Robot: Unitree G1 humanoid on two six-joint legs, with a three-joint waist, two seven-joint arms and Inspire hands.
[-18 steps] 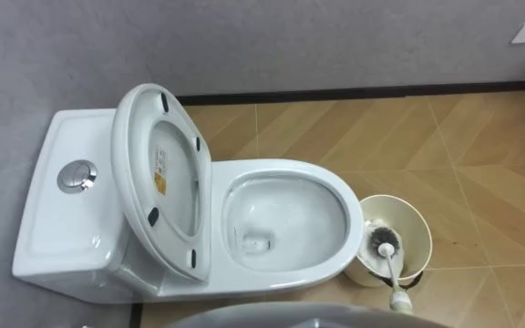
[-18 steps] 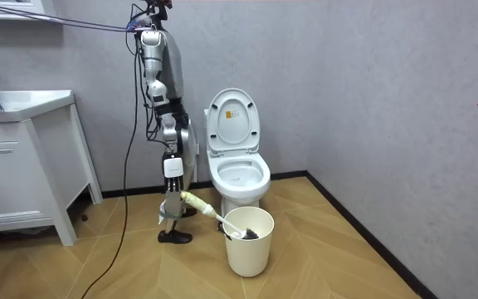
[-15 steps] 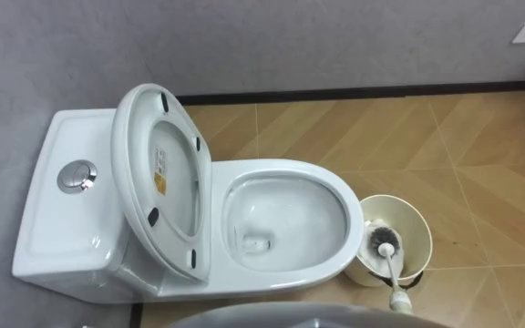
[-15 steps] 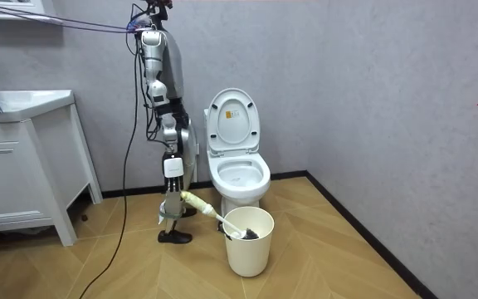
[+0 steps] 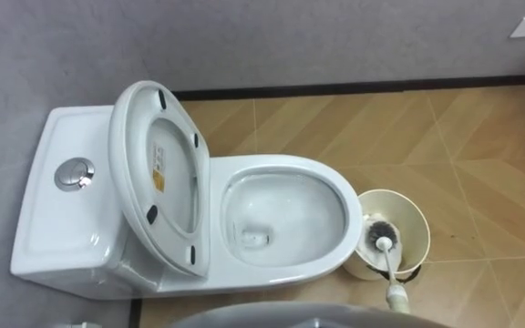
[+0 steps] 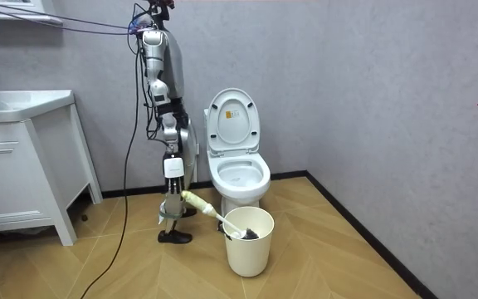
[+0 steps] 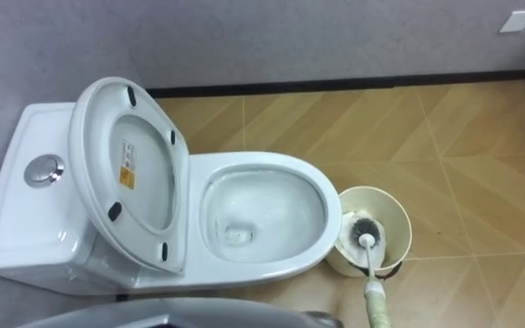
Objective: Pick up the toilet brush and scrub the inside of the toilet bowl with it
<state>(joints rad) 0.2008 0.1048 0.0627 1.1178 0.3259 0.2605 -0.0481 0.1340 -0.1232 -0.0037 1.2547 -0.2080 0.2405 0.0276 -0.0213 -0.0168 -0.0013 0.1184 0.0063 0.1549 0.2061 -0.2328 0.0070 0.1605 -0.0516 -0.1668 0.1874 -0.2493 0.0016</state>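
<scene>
Brush (image 5: 388, 264) is lying head-down in bucket (image 5: 408, 208) just right of toilet (image 5: 285, 166) bowl, handle leaning out toward near side. Right hand (image 6: 175, 198) is hanging at handle's end in room view; can't tell if it's gripping.

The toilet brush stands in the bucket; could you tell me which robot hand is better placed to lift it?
Right. The bucket sits at the robot's right, beyond the toilet bowl, and the toilet brush leans its handle toward the right robot hand.

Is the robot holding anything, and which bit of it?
Its right hand seems to hold the toilet brush by the handle's top end; the bristles sit in the bucket.
</scene>
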